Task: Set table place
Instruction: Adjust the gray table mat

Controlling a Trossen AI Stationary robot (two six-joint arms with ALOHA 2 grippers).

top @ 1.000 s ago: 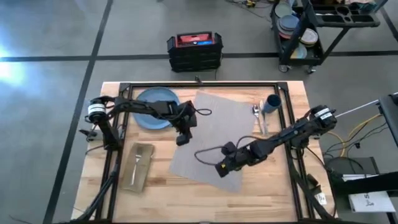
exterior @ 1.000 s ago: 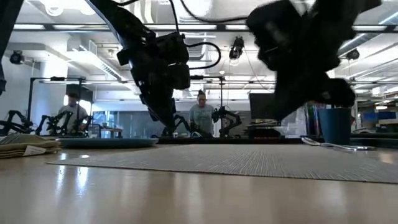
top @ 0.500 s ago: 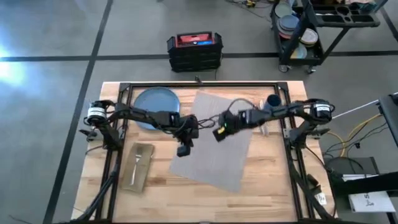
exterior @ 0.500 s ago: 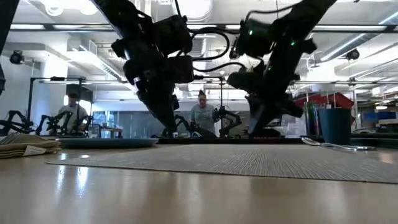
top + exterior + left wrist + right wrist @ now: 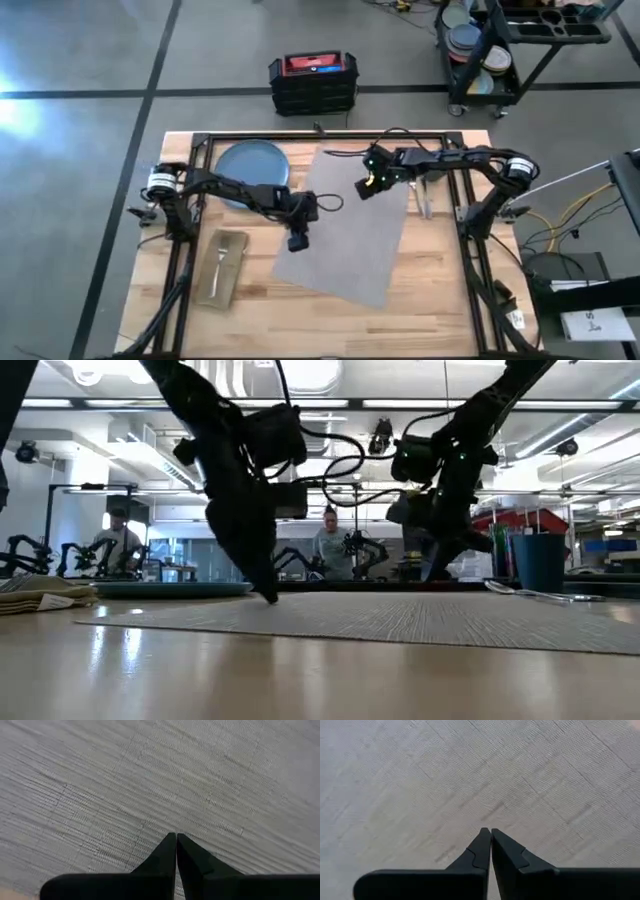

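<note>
The grey placemat [image 5: 350, 235] lies askew on the middle of the table. The blue plate [image 5: 248, 163] sits at the far left. The tan napkin [image 5: 222, 268] lies at the near left with the fork [image 5: 220, 258] on it. Spoon and knife [image 5: 422, 198] lie beside the mat's right edge, and the dark-blue cup [image 5: 540, 560] stands past them. My left gripper [image 5: 297, 243] is shut and points down at the mat's left part. My right gripper [image 5: 365, 189] is shut over the mat's far part. My left gripper sets its shut fingertips [image 5: 270, 596] down on the placemat's top, near its left edge [image 5: 172, 827], coming from above and slanting. The mat lies flat on the table under them. My right gripper: I cannot tell whether its shut tips [image 5: 487, 832] touch the mat.
A black frame [image 5: 320, 135] runs along the table's far edge and down both sides. Off the table, a black and red case [image 5: 312, 82] stands on the floor and a black cart [image 5: 510, 45] holds stacked dishes. People sit in the room behind [image 5: 330, 545].
My right gripper has swung from the mat's near part up toward the far edge, ending over the mat's far part. My left gripper has shifted slightly toward the near edge and come down until its shut tips meet the mat.
</note>
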